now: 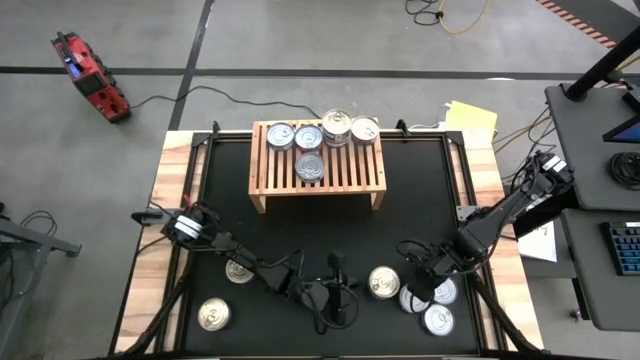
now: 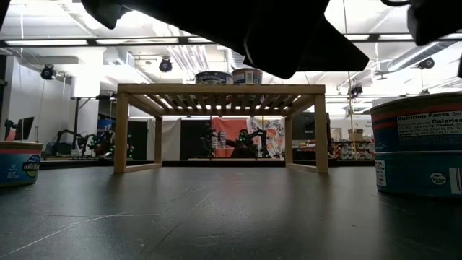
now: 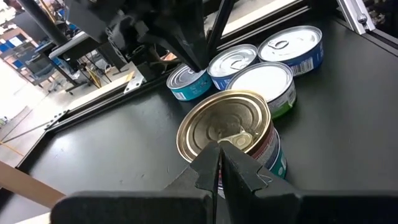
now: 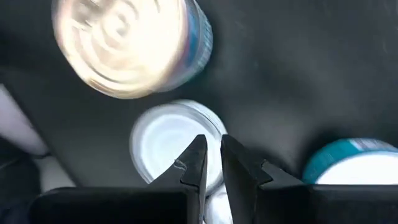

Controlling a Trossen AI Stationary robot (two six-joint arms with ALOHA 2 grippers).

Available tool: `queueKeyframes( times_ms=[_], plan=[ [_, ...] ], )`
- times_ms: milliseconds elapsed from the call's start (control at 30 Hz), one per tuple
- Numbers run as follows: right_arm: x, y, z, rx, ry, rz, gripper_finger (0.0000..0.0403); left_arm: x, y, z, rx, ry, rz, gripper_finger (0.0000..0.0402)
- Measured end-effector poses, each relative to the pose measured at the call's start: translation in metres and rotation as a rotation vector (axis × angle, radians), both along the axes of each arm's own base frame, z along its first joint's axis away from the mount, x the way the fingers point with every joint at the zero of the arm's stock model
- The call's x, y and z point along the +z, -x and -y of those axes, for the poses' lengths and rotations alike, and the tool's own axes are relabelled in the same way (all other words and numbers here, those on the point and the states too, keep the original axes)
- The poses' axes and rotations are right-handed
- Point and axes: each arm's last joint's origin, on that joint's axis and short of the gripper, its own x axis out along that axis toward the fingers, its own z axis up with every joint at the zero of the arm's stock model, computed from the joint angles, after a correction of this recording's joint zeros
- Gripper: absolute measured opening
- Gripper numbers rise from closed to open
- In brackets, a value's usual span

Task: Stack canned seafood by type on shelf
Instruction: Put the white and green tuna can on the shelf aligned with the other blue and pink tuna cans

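On the shelf [image 1: 318, 168] you see six seafood cans [image 1: 309, 166]; eight more stand on the black mat [image 1: 320, 230]. Left gripper [image 1: 340, 268], jaws together, empty, beside a gold-lidded can [image 1: 384, 283]. Right gripper [image 1: 418, 291], jaws nearly together, empty, above silver-lidded cans.

Overhead and table-level views share the shelf [image 1: 318, 157]; wrist cameras look close.

Ceiling strip lights [image 2: 61, 41] glare bright in the low view. The mat [image 1: 420, 190] looks evenly lit from above. One tin [image 4: 127, 43] in the right wrist view is blurred and overexposed.
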Motion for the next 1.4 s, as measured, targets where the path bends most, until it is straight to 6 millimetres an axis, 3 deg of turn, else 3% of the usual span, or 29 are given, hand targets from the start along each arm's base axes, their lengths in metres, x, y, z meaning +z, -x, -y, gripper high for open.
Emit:
queueKeyframes(
  times_ms=[233,433,1000,1400],
  plan=[
    [-0.008,0.003,-0.011,0.003,0.027,-0.072,0.0038,0.0,0.0,0.0,0.002,0.0,0.001,0.0],
    [-0.003,0.0,-0.022,0.001,0.084,-0.143,0.0038,0.0,0.0,-0.001,0.002,-0.001,0.0,0.0],
    [-0.02,-0.041,-0.083,0.12,0.166,-0.196,0.0038,0.0,0.002,0.004,0.0,-0.004,0.0,0.0],
    [-0.034,-0.047,-0.091,0.114,0.218,-0.207,0.0038,-0.006,0.013,0.018,-0.013,0.012,-0.055,0.0]
  ],
)
